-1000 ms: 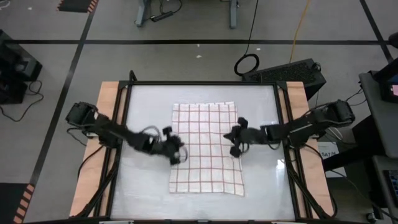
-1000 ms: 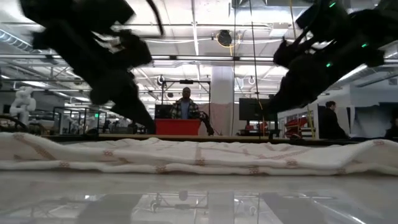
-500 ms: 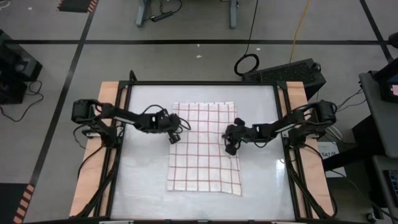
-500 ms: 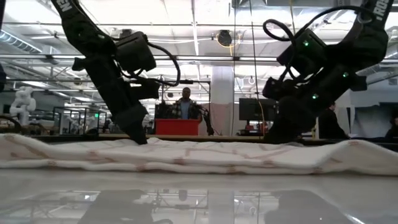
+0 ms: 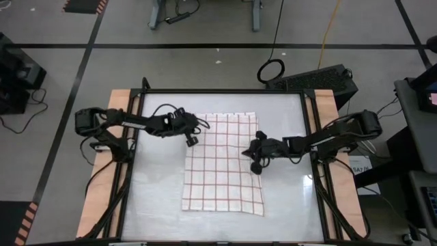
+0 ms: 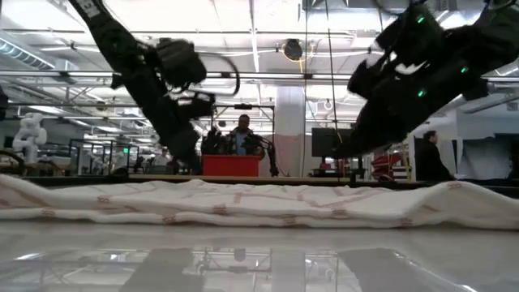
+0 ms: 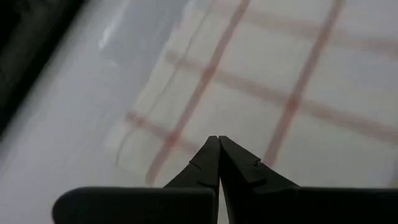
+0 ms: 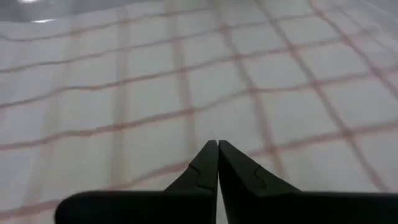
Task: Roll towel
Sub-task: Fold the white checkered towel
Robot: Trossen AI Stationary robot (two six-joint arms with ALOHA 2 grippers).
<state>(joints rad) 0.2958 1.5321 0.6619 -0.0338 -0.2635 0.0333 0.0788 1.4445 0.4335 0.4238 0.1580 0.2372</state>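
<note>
Item: towel (image 5: 223, 162), white with red-brown grid, lying flat mid-bench (image 5: 157, 198). From above I see its full outline, near edge slightly skewed; the low view (image 6: 259, 205) alone shows its rumpled folds. Left gripper (image 5: 192, 140) sits at the towel's ten o'clock corner, right gripper (image 5: 255, 166) at its three o'clock edge. Wrist views show both pairs of fingers (image 7: 214, 163) (image 8: 214, 163) pressed together, empty.
</note>
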